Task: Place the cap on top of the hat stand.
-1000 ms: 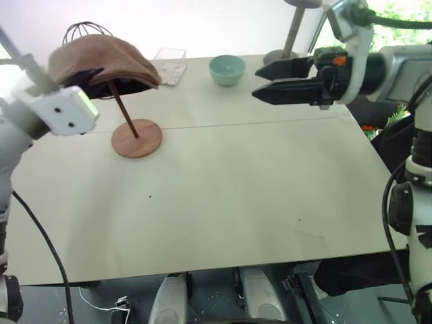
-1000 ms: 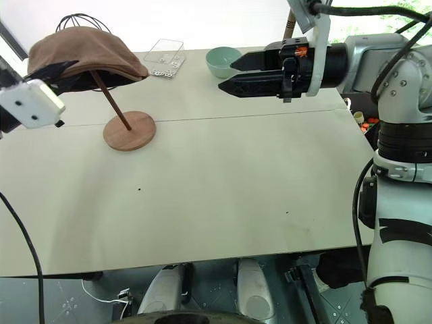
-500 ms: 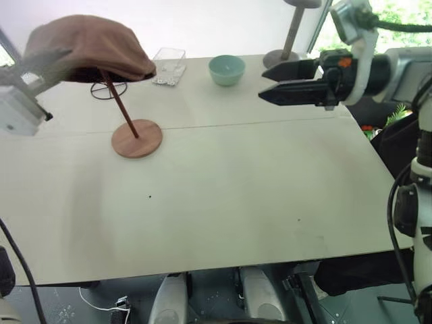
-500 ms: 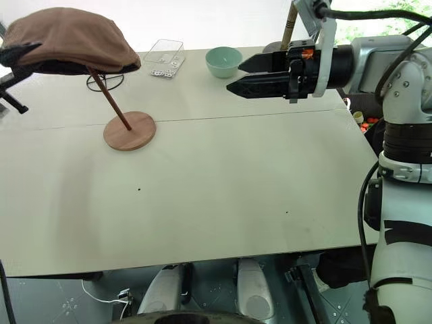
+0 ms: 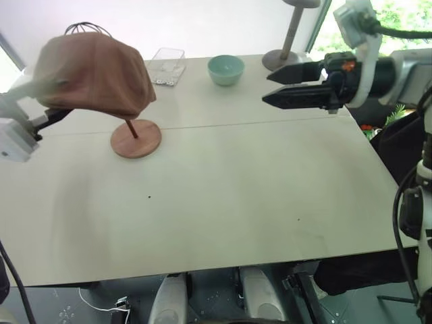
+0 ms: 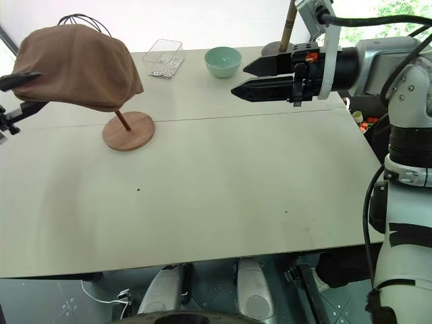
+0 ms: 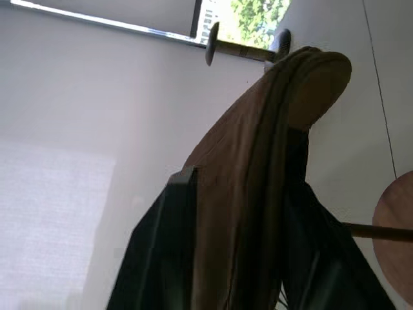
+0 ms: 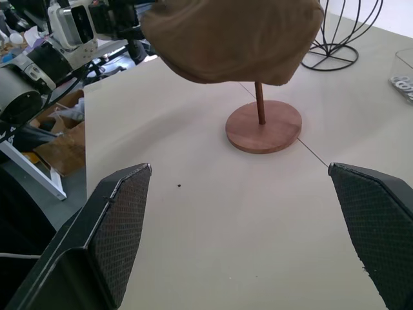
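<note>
Beside left pincer (image 6: 17, 94): cap (image 6: 77, 64).

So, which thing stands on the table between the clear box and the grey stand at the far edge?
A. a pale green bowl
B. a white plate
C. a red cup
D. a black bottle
A: a pale green bowl sits near the table's far edge, with the clear box on one side and the grey stand on the other.

At the far edge of your pale tabletop (image 5: 223, 196) you see a mint-green bowl (image 5: 226, 69), a clear plastic tray (image 5: 167, 65) beside it, a grey stand (image 5: 287, 40), and a black wire stand (image 8: 340, 32).
</note>
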Tool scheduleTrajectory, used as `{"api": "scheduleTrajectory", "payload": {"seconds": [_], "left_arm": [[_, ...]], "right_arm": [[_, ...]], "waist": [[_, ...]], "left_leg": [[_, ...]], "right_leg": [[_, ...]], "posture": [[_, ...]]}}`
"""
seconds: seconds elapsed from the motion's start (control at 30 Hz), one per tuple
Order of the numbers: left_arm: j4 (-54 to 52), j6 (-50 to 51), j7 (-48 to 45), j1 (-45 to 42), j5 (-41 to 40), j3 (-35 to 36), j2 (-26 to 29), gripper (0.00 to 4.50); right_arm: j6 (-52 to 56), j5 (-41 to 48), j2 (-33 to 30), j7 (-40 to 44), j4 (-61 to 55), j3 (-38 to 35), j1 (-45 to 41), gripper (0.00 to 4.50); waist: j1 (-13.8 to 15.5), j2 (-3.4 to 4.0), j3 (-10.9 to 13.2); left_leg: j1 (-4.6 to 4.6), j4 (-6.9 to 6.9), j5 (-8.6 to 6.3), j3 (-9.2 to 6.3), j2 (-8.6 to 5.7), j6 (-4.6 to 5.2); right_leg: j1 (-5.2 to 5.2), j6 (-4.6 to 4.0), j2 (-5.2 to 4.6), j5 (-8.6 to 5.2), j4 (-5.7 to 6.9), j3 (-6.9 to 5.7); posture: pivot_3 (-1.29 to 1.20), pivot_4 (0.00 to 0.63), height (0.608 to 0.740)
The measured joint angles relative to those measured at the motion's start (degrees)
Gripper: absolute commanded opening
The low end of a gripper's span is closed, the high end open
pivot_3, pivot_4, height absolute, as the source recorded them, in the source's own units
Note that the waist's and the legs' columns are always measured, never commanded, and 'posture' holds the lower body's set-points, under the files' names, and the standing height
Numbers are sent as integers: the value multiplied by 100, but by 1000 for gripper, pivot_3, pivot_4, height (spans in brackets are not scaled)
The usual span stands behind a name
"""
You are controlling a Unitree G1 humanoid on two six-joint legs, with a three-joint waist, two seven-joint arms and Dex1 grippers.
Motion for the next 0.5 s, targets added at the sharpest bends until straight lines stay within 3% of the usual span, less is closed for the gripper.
{"api": "scheduleTrajectory", "payload": {"seconds": [0.07,0.1,0.27,0.37,0.5], "left_arm": [[-43,75,282,276,196,212,22,4339],[-177,162,472,559,327,402,34,4458],[-1725,1047,1193,2180,966,1437,-158,4458],[-3690,2324,1657,3134,1540,2229,-844,4458],[-5255,3641,2026,3435,2164,2459,-1418,4458]], "right_arm": [[-9,-1,25,-33,39,0,-5,4500],[-23,2,58,-39,52,0,-11,4500],[-121,-14,144,-49,163,1,-19,4500],[-228,-30,188,-14,257,38,-25,4500],[-304,-50,195,114,268,96,-58,4500]], "waist": [[5,0,0],[-6,0,0],[1,2,1],[31,3,1],[51,2,0]], "left_leg": [[0,-1,0,0,1,0],[1,-2,0,1,1,0],[1,-8,0,6,2,-1],[-1,-6,0,16,5,-1],[0,2,0,23,5,-1]], "right_leg": [[0,0,0,0,0,-1],[0,0,-1,0,0,1],[-4,-2,-9,-1,-1,1],[0,-7,-17,-3,-5,-2],[6,-16,-18,-8,-4,-3]], "posture": [[0,150,740],[0,150,740],[0,150,740],[0,150,740],[0,150,740]]}}
